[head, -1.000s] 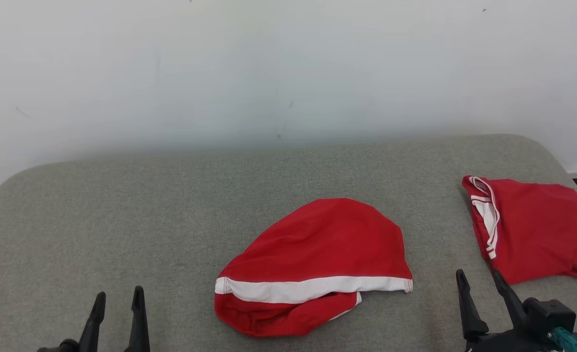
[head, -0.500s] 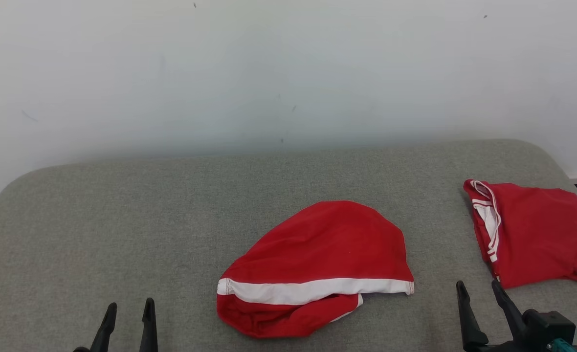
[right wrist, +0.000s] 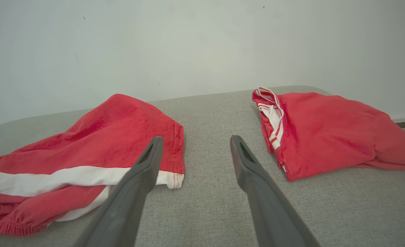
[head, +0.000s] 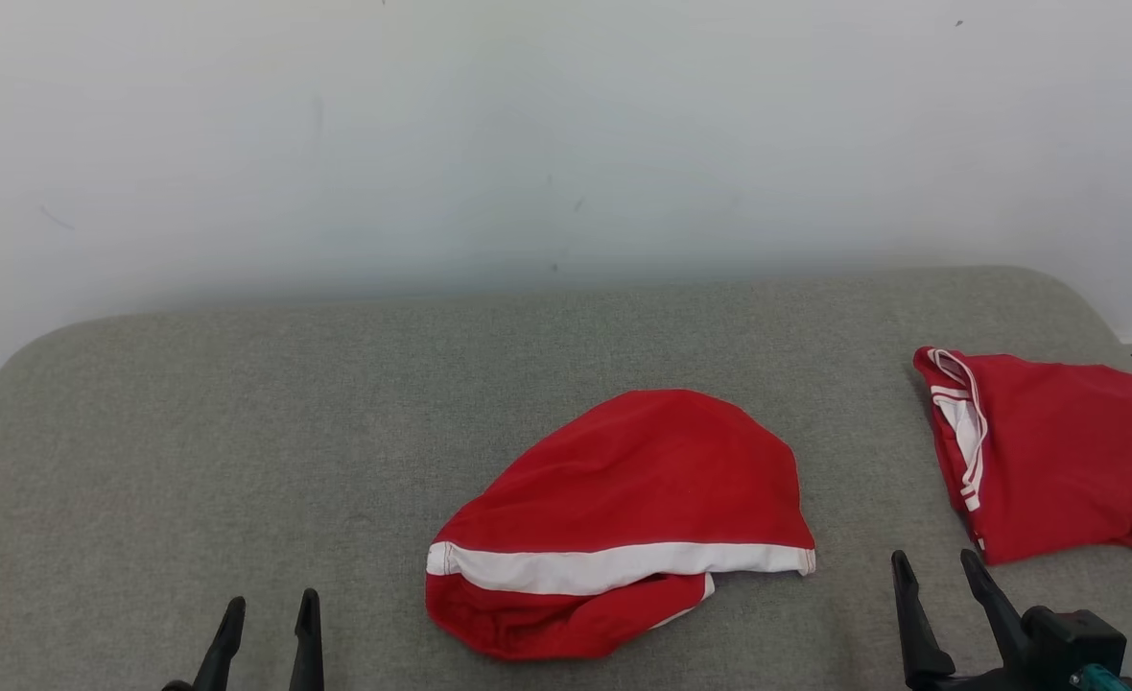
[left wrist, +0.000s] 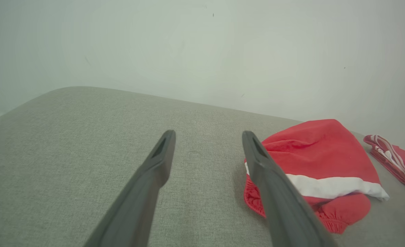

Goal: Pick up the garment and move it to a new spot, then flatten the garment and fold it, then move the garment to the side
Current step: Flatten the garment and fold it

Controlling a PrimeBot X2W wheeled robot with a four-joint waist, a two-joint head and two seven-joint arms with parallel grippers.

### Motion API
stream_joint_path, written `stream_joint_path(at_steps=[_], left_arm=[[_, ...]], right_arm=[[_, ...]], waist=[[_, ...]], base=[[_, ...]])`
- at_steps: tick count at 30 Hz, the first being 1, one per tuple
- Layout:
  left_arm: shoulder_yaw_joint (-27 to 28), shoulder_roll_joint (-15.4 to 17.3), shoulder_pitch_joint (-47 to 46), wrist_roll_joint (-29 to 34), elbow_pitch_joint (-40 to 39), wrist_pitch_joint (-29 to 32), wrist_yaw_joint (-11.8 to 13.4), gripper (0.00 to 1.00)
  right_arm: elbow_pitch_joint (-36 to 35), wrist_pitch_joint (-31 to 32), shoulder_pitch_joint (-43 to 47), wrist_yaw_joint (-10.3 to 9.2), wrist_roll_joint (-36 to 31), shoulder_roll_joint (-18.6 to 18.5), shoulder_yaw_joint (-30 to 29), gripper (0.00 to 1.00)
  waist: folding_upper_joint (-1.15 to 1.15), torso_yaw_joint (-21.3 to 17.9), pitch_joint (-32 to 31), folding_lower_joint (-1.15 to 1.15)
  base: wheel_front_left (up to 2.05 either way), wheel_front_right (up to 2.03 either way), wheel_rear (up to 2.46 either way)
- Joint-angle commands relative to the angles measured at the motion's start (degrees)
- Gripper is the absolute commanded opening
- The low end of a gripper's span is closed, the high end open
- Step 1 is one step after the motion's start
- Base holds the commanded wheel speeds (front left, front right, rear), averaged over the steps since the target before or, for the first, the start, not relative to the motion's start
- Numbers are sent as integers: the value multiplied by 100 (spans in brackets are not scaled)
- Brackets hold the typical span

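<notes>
A crumpled red garment [head: 624, 499] with a white band lies in the middle of the grey padded table [head: 240, 403]. It appears in the left wrist view [left wrist: 319, 154] and the right wrist view [right wrist: 103, 137] too. My left gripper [head: 271, 603] hovers open near the front edge, to the garment's left, with nothing between its fingers [left wrist: 208, 133]. Open and empty as well, my right gripper [head: 933, 559] sits at the front right, between this garment and a second one [right wrist: 196, 138].
A second red garment [head: 1055, 451] with white trim lies folded at the table's right edge, also seen from the right wrist [right wrist: 333, 127]. A pale wall [head: 566, 144] rises behind the table. Bare grey padding spreads over the left half.
My left gripper has shifted right and back toward the bottom edge of the head view. The right gripper has drawn back slightly. Both garments lie where they were.
</notes>
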Motion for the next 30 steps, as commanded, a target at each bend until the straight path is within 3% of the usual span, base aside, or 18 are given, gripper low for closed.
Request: stream_joint_path(at_steps=[1, 7, 11, 19, 30], left_arm=[[-9, -5, -10, 16, 24, 2, -22, 100], [-167, 0, -237, -13, 271, 107, -29, 100], [-434, 26, -652, -163, 639, 550, -30, 100], [-995, 52, -1535, -434, 1502, 1191, -28, 100], [-1418, 43, -2419, -666, 2359, 1389, -31, 100]], right_arm=[[-3, -22, -22, -15, 17, -11, -2, 100], [21, 97, -193, -15, -16, -78, 82, 100], [203, 404, -451, -15, 24, -129, 231, 100], [958, 1045, -1038, -15, 134, -91, 532, 100], [1918, 1203, -1894, -15, 157, 65, 623, 100]], waist=[[0, 6, 16, 0], [0, 6, 109, 0], [0, 8, 217, 0], [0, -31, 444, 0], [0, -70, 934, 0]], base=[[0, 0, 0], [0, 0, 0], [0, 0, 0], [0, 0, 0], [0, 0, 0]])
